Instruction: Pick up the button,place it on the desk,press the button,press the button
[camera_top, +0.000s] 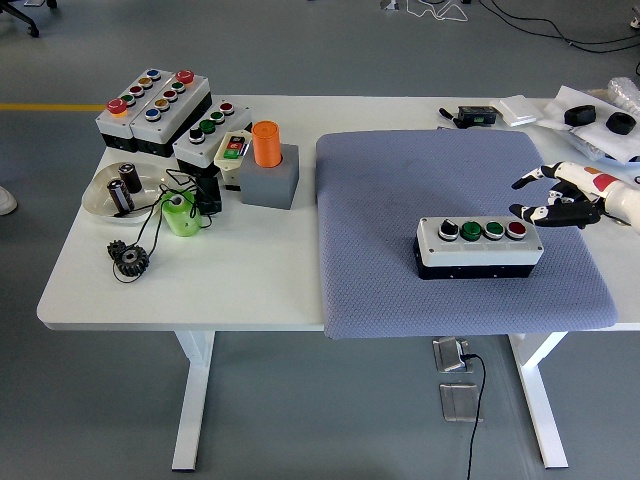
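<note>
Just beside button box (479, 246), right hand (560, 197) w/ fingers spread, empty; no legible writing.

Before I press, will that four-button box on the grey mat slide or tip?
Probably neither. The button box looks low, wide and flat-bottomed, so tipping seems unlikely. The textured grey mat should grip it. The right hand hovers beside it, open; pressing straight down seems safest.

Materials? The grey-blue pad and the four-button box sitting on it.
Pad: looks like woven fabric or foam-backed mesh; matte, fine dotted texture, soft rounded edges. Four-button box: likely moulded plastic; smooth light-grey lid, black base, glossy button caps. Metal cannot be ruled out.
</note>
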